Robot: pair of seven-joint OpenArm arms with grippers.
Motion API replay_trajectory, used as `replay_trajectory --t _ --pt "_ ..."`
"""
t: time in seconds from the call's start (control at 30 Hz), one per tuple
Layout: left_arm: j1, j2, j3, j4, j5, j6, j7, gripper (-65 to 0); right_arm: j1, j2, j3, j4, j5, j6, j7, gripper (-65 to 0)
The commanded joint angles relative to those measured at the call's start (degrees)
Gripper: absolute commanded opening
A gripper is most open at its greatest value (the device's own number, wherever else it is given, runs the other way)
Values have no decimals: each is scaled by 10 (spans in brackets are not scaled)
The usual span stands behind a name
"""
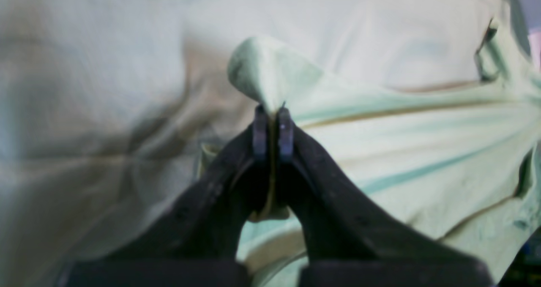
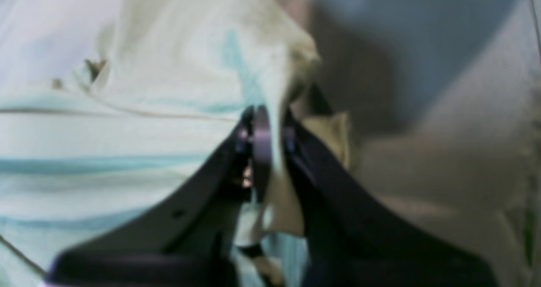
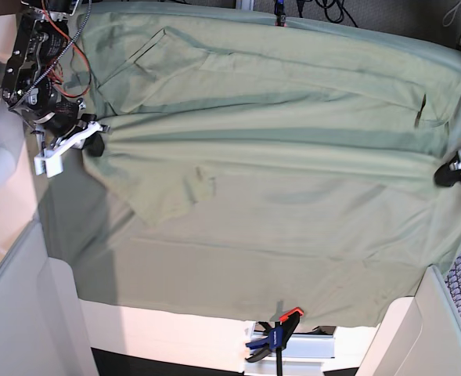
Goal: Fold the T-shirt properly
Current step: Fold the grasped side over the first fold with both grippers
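The pale sage-green T-shirt (image 3: 277,157) is stretched wide across the table between my two grippers. My right gripper (image 3: 97,145) at the left of the base view is shut on one edge of the shirt; in its wrist view the gripper (image 2: 270,118) pinches a fold of the shirt (image 2: 105,130). My left gripper (image 3: 448,174) at the right is shut on the opposite edge; in its wrist view the gripper (image 1: 272,113) pinches a bunched corner of the shirt (image 1: 380,151). A sleeve (image 3: 171,196) lies slack at lower left. The collar cannot be made out.
The grey-green tablecloth (image 3: 214,282) covers the table under the shirt. A blue and orange clamp (image 3: 281,333) holds it at the near edge, another clamp (image 3: 279,12) at the far edge. White panels stand at lower left (image 3: 19,298) and lower right (image 3: 441,329).
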Motion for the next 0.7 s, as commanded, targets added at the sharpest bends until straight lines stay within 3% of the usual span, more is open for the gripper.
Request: replay_trajectory --t 0.0,0.43,0.47,0.53,0.57,0.6,0.67 --pt "-3 -25 -6 20 -16 -5 -5 -650 4 14 3 20 4 -2 13 -650" --pt "57 -35 -6 62 -18 -5 -5 -650 -91 17 3 82 23 -2 5 -650" --pt "57 -35 -6 62 -18 -5 -6 -650 -92 17 3 82 21 -2 5 -578" --pt "57 -35 -6 62 -18 -5 -7 -650 -92 17 3 82 14 -2 3 -332" --pt "57 -35 -6 62 -18 -5 -7 -650 -92 17 4 82 10 -2 3 -247" --pt "58 -35 -6 62 -18 -5 -7 -650 -92 17 7 83 11 -3 3 -205" --pt "58 -35 -6 62 -18 -5 -7 -650 -90 17 17 88 11 -3 6 -207"
